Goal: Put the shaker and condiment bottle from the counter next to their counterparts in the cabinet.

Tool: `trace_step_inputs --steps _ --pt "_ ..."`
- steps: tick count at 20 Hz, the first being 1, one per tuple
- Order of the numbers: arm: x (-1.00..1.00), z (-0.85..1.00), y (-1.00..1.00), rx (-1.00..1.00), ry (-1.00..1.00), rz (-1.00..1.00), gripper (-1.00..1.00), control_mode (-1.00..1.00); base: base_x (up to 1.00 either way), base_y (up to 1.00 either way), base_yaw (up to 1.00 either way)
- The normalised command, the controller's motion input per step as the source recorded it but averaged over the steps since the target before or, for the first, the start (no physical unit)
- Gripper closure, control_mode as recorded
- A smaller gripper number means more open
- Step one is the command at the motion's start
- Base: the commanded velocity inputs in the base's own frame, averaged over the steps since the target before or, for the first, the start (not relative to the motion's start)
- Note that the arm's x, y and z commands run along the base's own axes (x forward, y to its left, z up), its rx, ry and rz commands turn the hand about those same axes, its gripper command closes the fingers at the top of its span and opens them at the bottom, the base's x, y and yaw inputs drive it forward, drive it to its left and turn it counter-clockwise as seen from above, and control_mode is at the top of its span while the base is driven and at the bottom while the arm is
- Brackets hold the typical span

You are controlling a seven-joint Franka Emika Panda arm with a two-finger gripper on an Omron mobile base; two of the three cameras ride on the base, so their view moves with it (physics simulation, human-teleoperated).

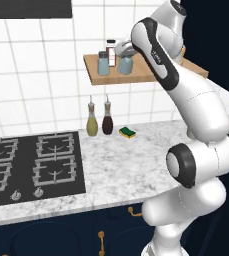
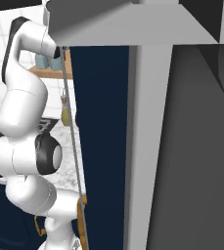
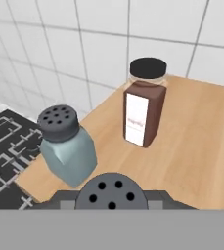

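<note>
2 shakers (image 1: pixel 114 65) on the cabinet (image 1: pixel 136 75)

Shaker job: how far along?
In hand: gripper shut on the shaker, at the shelf beside the dark-capped shaker. Left: release it. A brown labelled bottle already stands there; whether that is the condiment bottle I can't tell.

The shaker (image 3: pixel 111 193) has a grey cap; its counterpart (image 3: pixel 67 149) is blue-grey with a darker cap. A brown jar (image 3: pixel 144 105) carries a white label. The shelf (image 3: pixel 201 141) is light-brown wood against white tiles (image 3: pixel 84 29).
</note>
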Motion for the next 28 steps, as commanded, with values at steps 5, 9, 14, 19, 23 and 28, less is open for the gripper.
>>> trace_step_inputs --steps 5,9,14,19,23,28 --pt "0.36 -0.03 0.16 0.00 0.08 0.01 1.00 -1.00 0.00 0.00 0.00" --pt "0.39 -0.01 0.00 0.00 0.04 0.01 1.00 -1.00 0.00 0.00 0.00" --pt "0.19 -0.01 0.00 0.00 0.00 0.00 1.00 -1.00 0.00 0.00 0.00" --pt "-0.25 0.00 -0.01 0.00 -0.01 0.00 -1.00 -1.00 0.00 0.00 0.00" --pt "-0.38 0.00 -0.02 0.00 -0.03 0.00 -1.00 -1.00 0.00 0.00 0.00" --pt "-0.30 0.00 0.00 0.00 -0.08 0.00 -1.00 -1.00 0.00 0.00 0.00"
